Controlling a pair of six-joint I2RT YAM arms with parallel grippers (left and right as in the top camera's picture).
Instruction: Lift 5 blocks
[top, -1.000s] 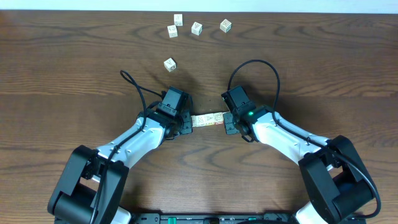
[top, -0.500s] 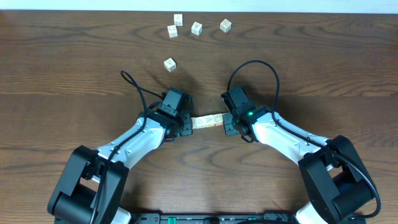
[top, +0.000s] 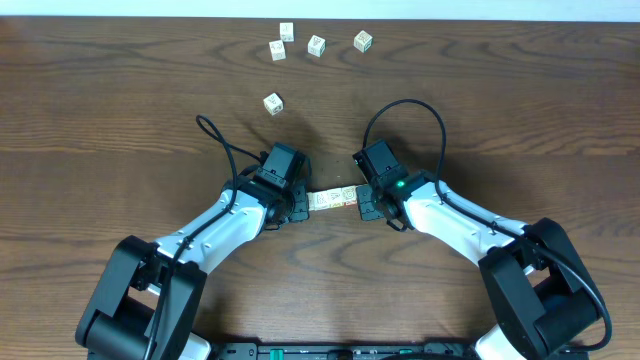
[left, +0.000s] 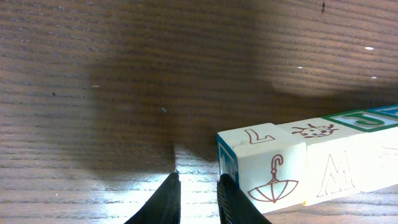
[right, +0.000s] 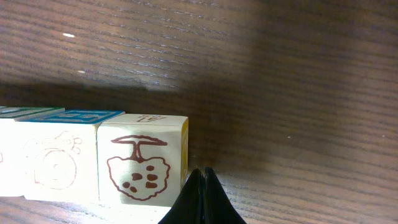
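Observation:
A short row of several cream blocks (top: 333, 198) lies end to end between my two grippers at mid-table. In the left wrist view its end block with a brown umbrella (left: 270, 171) rests against the outer side of my right-hand finger (left: 231, 198). My left gripper (left: 199, 177) stands narrowly open, with only bare table in the gap. The other end block, printed with a brown tree (right: 140, 168), sits just left of my right gripper (right: 203, 169), which is shut with its tips together. I cannot tell whether the row touches the table.
Several more loose blocks lie at the far edge: one (top: 287, 31), one (top: 316, 45), one (top: 363, 41) and others, with a single cube (top: 273, 103) nearer. Black cables (top: 405, 105) loop above both wrists. The dark wooden table (top: 520, 120) extends to both sides.
My right gripper has closed fully and shifted slightly left against the row's end. The left gripper has kept its place and opening.

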